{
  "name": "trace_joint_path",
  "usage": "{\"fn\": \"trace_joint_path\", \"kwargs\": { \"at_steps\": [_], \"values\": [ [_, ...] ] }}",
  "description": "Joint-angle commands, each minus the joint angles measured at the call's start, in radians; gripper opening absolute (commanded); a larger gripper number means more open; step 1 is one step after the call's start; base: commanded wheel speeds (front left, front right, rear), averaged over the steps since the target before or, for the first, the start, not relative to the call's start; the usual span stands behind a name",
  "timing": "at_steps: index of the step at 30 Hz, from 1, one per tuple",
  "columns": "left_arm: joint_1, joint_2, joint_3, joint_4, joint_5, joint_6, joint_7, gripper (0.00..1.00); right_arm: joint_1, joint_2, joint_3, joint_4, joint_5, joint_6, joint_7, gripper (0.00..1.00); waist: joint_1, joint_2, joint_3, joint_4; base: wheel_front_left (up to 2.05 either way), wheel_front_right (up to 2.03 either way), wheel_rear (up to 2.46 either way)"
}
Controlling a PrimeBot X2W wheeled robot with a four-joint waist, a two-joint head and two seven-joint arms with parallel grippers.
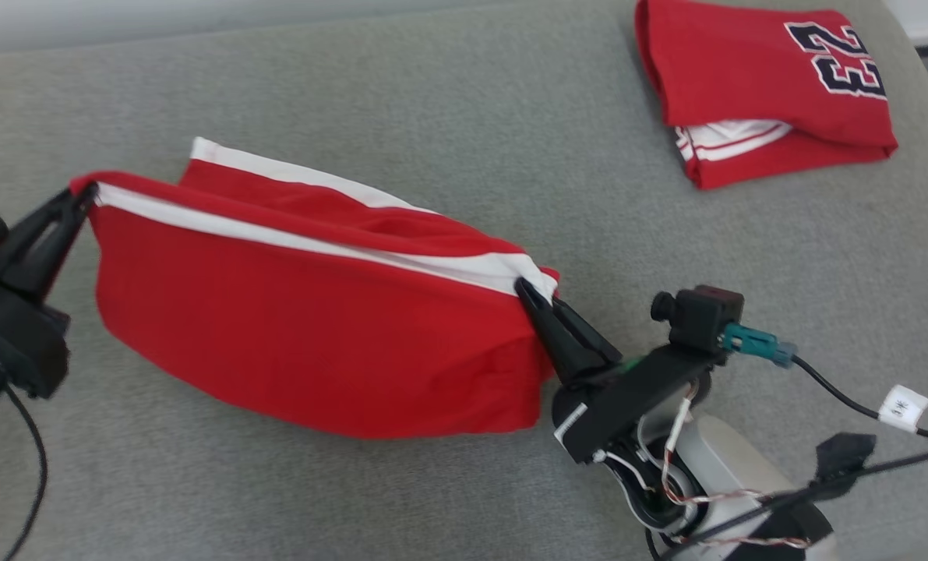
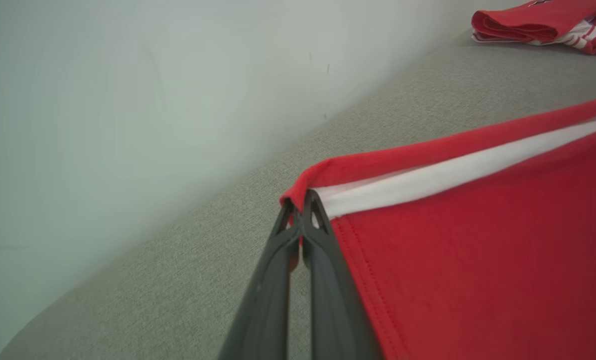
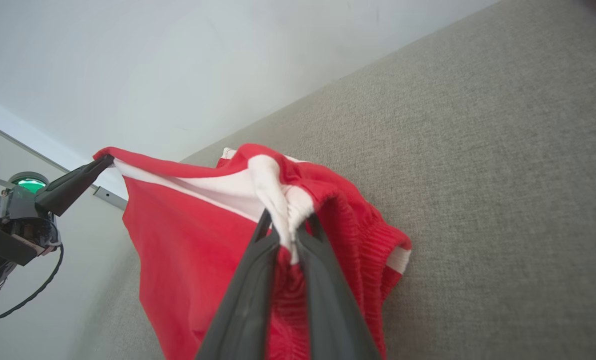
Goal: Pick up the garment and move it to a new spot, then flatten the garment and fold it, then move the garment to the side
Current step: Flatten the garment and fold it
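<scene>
Currently left fingers [image 1: 47,226] and right fingers [image 1: 561,331] are pinching shut on the red garment [image 1: 315,327], lifting it mid-frame; flattening and folding are likely remaining.

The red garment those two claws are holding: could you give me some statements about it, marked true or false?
1. The left gripper and the right gripper are both shut on the red garment. True.
2. It lies flat and neatly folded. False: it hangs stretched between the grippers.
3. A folded jersey numbered 23 lies apart on the grey cushion, at the far right. True.
4. The held garment is plain red. False: a white stripe runs along it.
</scene>
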Motion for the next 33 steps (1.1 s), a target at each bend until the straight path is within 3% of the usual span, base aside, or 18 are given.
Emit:
{"fn": "trace_joint_path", "kwargs": {
  "at_steps": [1, 11, 22, 23, 24, 25, 26, 33],
  "values": [
    [-0.036, 0.02, -0.02, 0.02, -0.018, 0.002, 0.001, 0.0, -0.023, 0.01, 0.002, 0.017, -0.007, 0.0, -0.007, 0.0, -0.0003, -0.0002, 0.065, -0.066, 0.0, 0.0, 0.0],
    [-0.272, 0.069, -0.261, 0.232, -0.105, 0.001, 0.007, 0.0, -0.119, 0.091, 0.049, 0.131, 0.017, 0.0, -0.026, 0.0, -0.0003, -0.0002, 0.103, -0.132, 0.0, 0.0, 0.0],
    [-0.401, 0.037, -0.442, 0.414, -0.173, 0.001, -0.093, 0.0, -0.162, 0.124, 0.07, 0.185, 0.01, 0.0, -0.044, 0.0, -0.0003, -0.0002, 0.11, -0.146, 0.0, 0.0, 0.0],
    [-0.408, 0.033, -0.456, 0.425, -0.177, 0.001, -0.104, 0.0, -0.165, 0.127, 0.071, 0.189, 0.011, 0.0, -0.044, 0.05, -0.0003, -0.0002, 0.109, -0.146, 0.0, 0.0, 0.0],
    [-0.416, 0.03, -0.464, 0.438, -0.178, 0.001, -0.129, 0.26, -0.166, 0.129, 0.071, 0.191, 0.011, 0.0, -0.043, 0.34, -0.0003, -0.0002, 0.108, -0.146, 0.0, 0.0, 0.0],
    [-0.417, 0.023, -0.472, 0.449, -0.182, 0.001, -0.147, 1.0, -0.165, 0.13, 0.07, 0.194, 0.009, 0.0, -0.043, 0.89, -0.0003, -0.0002, 0.106, -0.146, 0.0, 0.0, 0.0],
    [-0.413, 0.016, -0.484, 0.466, -0.185, 0.001, -0.163, 1.0, -0.16, 0.131, 0.07, 0.199, 0.012, 0.0, -0.037, 1.0, -0.0003, -0.0002, 0.102, -0.144, 0.0, 0.0, 0.0],
    [-0.392, -0.023, -0.488, 0.549, -0.206, 0.001, -0.241, 1.0, -0.119, 0.097, 0.043, 0.189, -0.018, 0.0, -0.015, 1.0, -0.0003, -0.0002, 0.045, -0.122, 0.0, 0.0, 0.0]
  ]
}}
